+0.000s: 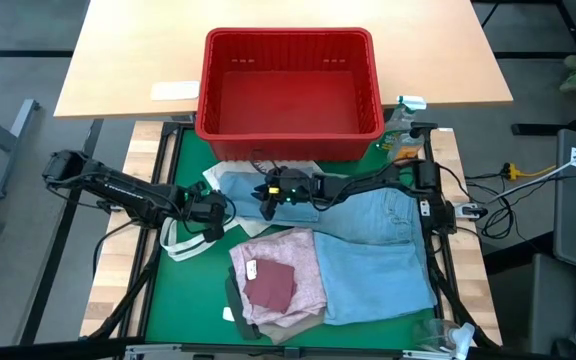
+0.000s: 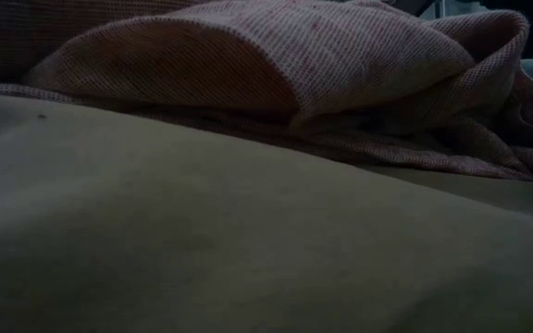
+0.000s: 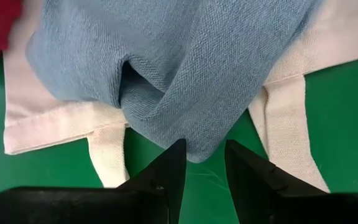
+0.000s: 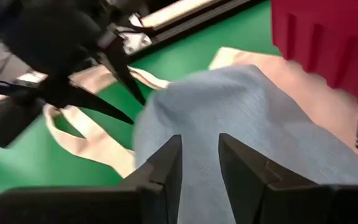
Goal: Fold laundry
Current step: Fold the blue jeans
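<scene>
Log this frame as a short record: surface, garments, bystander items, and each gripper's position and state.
surface: green mat
jeans: light blue jeans spread flat, one end lying over the tote bag
pink top: folded pink top beside the jeans
basket: red basket, nothing visible inside
left gripper: open, at the jeans' edge
right gripper: open, over the jeans

The right gripper (image 4: 199,160) hung with its fingers parted just above light blue denim jeans (image 4: 241,124). Ahead of it the left gripper (image 4: 114,78) reached toward the denim's edge, over the white tote bag (image 4: 98,146), with the red plastic basket (image 4: 328,37) off to one side.
</scene>
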